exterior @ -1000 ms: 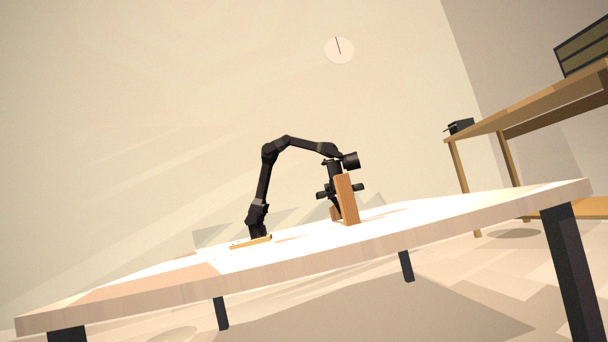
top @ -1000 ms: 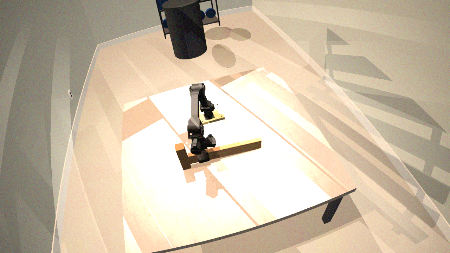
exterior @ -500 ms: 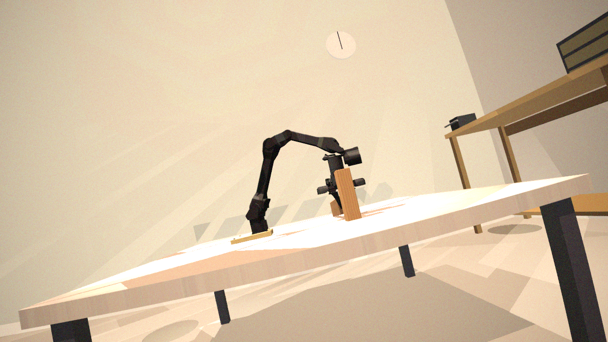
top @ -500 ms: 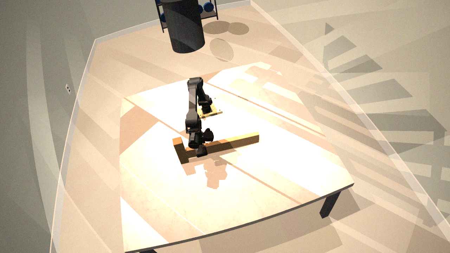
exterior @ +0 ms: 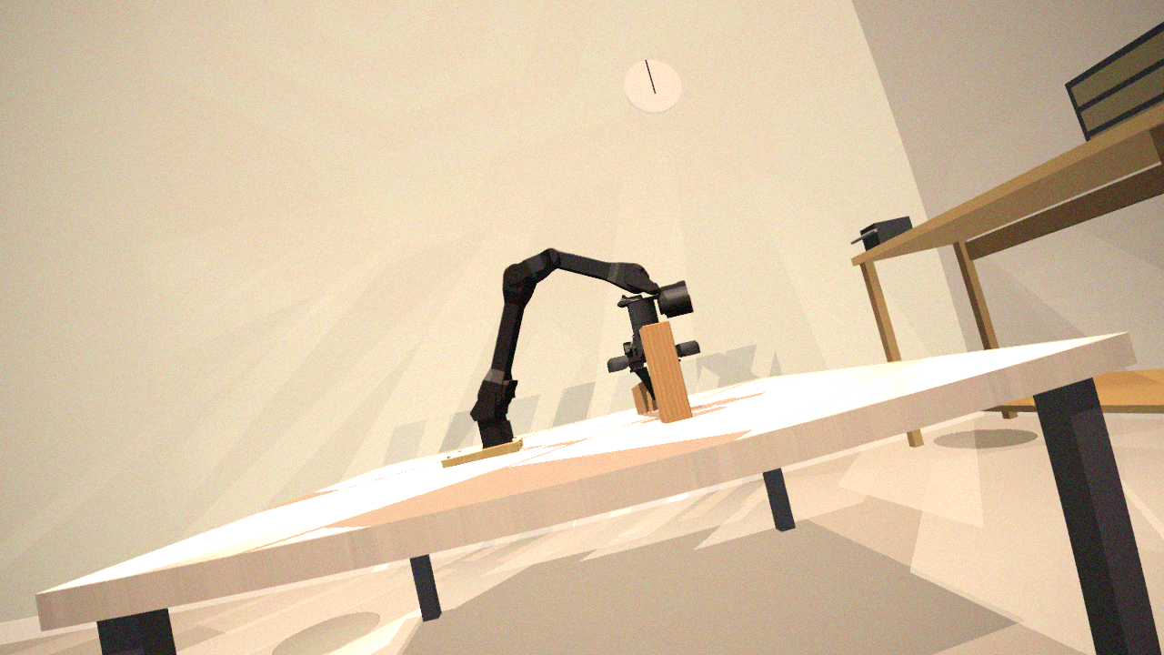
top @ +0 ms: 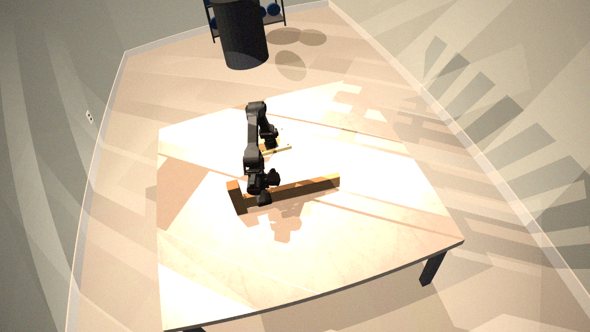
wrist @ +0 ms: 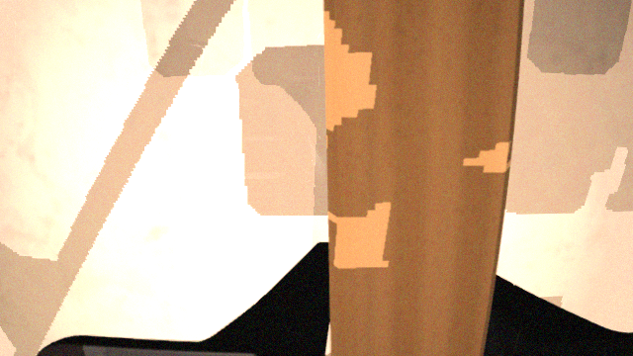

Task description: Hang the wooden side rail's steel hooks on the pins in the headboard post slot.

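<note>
The wooden side rail runs lengthwise from the headboard post to the right in the top view. Its far end looks low, at or near the table top. The upright headboard post stands at the rail's near end, with little or no gap visible between them. My gripper is shut on the rail close to the post, one finger on each side, pointing down. The hooks, slot and pins are hidden, so I cannot tell whether the hooks sit on the pins.
The table carries the arm's yellow base board, behind the rail. The arm arches over from there. Beyond the table stand a black cylinder, a rack and a wooden bench.
</note>
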Robot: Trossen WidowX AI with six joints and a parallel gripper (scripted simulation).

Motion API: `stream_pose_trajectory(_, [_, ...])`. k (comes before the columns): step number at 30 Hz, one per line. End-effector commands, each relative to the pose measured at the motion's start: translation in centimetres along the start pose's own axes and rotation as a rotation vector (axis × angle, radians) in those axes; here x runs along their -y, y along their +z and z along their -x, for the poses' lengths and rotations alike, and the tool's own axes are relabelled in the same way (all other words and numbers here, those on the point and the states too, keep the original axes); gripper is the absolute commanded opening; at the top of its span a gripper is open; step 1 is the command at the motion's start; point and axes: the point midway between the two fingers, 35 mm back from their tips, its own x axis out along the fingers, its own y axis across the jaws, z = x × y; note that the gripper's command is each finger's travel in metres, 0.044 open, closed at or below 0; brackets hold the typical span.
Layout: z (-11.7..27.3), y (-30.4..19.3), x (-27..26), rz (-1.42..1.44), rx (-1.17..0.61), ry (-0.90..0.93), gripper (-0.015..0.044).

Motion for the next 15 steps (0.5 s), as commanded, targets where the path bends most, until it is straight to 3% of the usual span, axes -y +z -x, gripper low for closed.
stream_pose_trajectory(1, [0.06,-0.13,0.12,-0.004,-0.007,-0.008,0.0000])
stream_pose_trajectory(15, [-0.18,-0.13,0.12,-0.004,-0.007,-0.008,0.0000])
